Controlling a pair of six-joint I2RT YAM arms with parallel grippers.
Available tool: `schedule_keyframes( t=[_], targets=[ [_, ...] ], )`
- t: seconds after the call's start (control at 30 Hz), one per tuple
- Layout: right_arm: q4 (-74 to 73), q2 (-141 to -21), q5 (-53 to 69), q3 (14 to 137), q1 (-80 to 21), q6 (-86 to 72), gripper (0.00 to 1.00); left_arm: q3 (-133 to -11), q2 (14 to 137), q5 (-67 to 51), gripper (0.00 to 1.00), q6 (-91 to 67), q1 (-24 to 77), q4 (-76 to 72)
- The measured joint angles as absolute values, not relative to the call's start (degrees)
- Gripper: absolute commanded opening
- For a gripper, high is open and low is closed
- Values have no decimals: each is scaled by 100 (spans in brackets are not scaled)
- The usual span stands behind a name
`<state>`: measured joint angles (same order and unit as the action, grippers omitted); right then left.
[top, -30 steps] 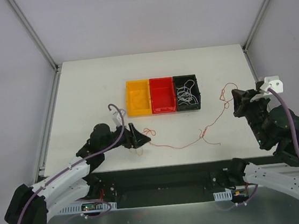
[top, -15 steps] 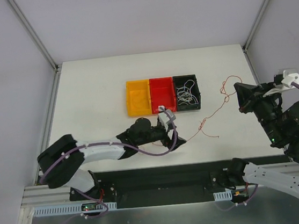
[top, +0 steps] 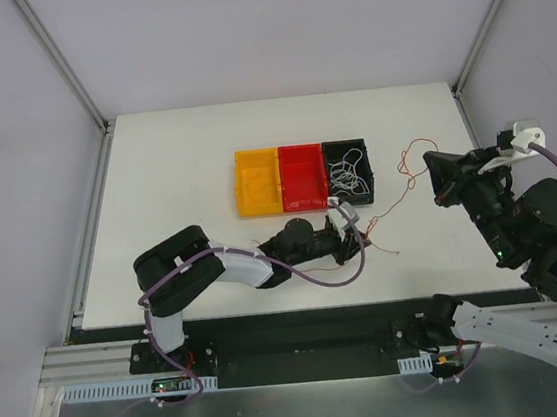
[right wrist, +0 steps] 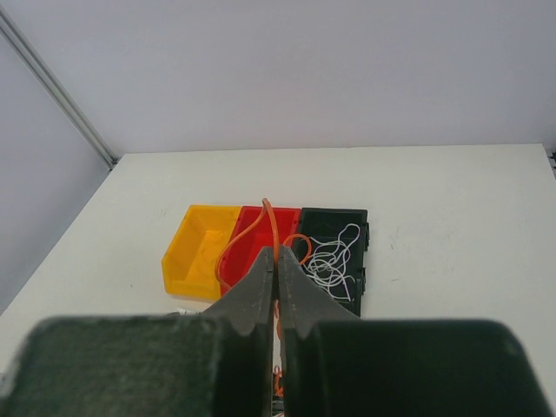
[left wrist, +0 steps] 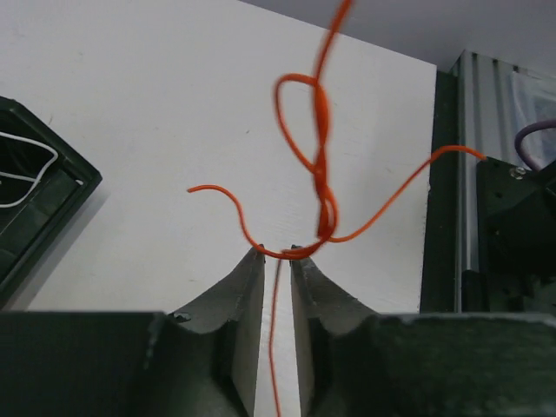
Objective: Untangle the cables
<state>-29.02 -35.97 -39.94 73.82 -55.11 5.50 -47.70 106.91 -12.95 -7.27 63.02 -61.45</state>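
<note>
One orange-red cable (top: 390,201) stretches between both grippers, partly lifted off the white table. My right gripper (top: 433,181) is raised at the right and shut on one end of it; the pinched strand (right wrist: 271,228) rises from the fingertips (right wrist: 278,257). My left gripper (top: 350,233) lies low in front of the black bin. Its jaws stand a narrow gap apart (left wrist: 277,254), with a strand running loose between them. A knot (left wrist: 321,169) sits just beyond the tips, and a free end (left wrist: 213,189) curls left. White cables (top: 346,175) lie in the black bin.
Three bins stand in a row at mid-table: yellow (top: 259,197), red (top: 305,191) and black (top: 363,197). The black bin's corner (left wrist: 39,204) is close on the left of my left gripper. The table's near edge and a metal rail (left wrist: 465,156) lie to its right.
My left arm has swept right across the table to the cable's middle, and its jaws have narrowed around a strand. The right gripper has drawn its end up, lifting cable off the table.
</note>
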Motion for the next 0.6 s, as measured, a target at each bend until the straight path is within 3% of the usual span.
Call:
schedule_keyframes(
  t=[0.33,0.6],
  targets=[
    [-2897,-3590,-4333,7548,-5511,751,0,-3966,10333,-469,0,-674,6302,-5946],
    [-2436,-3328,-4779,8473,-5511,1426,0,-4056,10388,440,0,-585,6302,-5666]
  ],
)
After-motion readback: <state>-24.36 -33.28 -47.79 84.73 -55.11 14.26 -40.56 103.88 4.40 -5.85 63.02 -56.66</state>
